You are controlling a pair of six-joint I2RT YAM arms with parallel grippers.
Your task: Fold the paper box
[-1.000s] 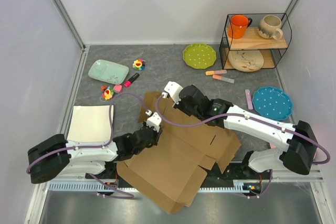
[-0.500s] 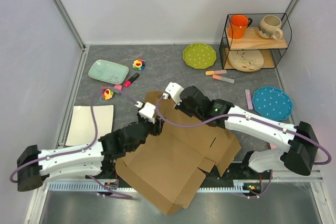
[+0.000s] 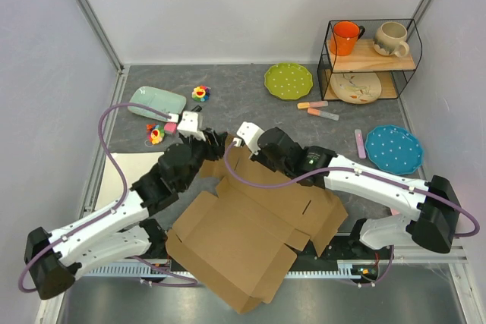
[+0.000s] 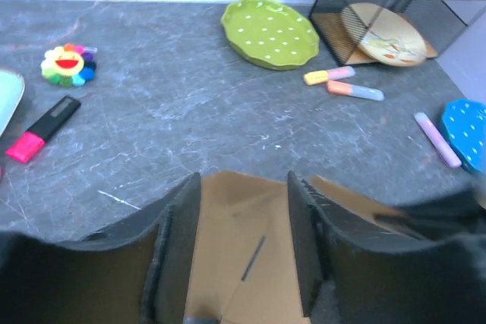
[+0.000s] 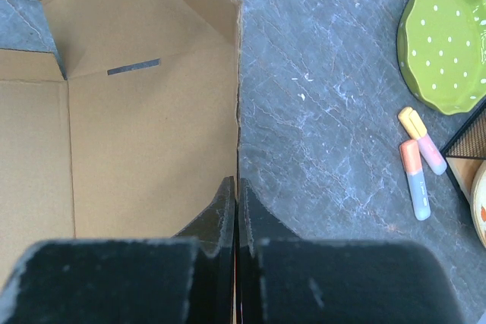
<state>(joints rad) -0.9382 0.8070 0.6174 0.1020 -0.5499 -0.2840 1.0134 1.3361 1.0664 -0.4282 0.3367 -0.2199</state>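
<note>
Brown corrugated cardboard, the paper box [image 3: 243,244] lies opened out in the middle of the table, with its near corner overhanging the near edge. Left of it a white flat board [image 3: 112,178] lies partly under the left arm.

At the box's far part the right gripper [image 5: 236,209] is pinched tight on a cardboard edge, which runs between its fingers. Just left of it the left gripper [image 4: 243,244] stands with its fingers well apart over the far-left flap, holding nothing.

A blue dotted plate [image 3: 392,149] sits to the right. Farther off are a mint tray [image 3: 156,101], a flower toy [image 3: 200,93] and a green dotted plate [image 3: 288,79]. A wire shelf [image 3: 328,58] in the far right corner holds an orange mug [image 3: 345,37] and a cream mug [image 3: 390,39].
</note>
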